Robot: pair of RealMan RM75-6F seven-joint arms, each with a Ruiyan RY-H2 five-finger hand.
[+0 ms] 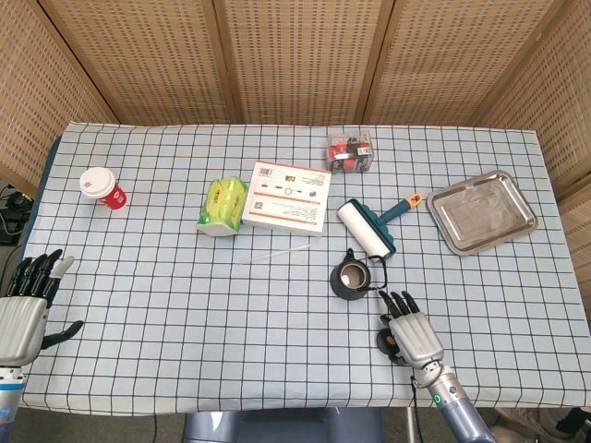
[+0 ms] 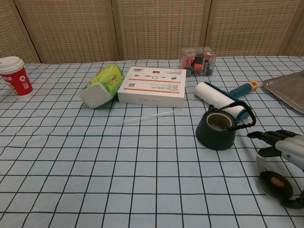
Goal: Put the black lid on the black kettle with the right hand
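The black kettle (image 1: 352,277) (image 2: 217,129) stands uncovered in the middle right of the table, its wire handle tipped toward the right. The black lid (image 2: 275,185) with a brown knob lies flat near the front edge; in the head view only its left rim (image 1: 382,342) peeps out from under my right hand. My right hand (image 1: 412,334) (image 2: 281,148) is down around the lid with fingers closing, thumb hanging beside it, holding nothing. My left hand (image 1: 26,309) rests open off the table's front left corner.
A lint roller (image 1: 367,227) lies right behind the kettle. A white box (image 1: 287,197), a green tissue pack (image 1: 223,205), a clear box of small items (image 1: 349,150), a steel tray (image 1: 480,210) and a red paper cup (image 1: 102,187) sit farther back.
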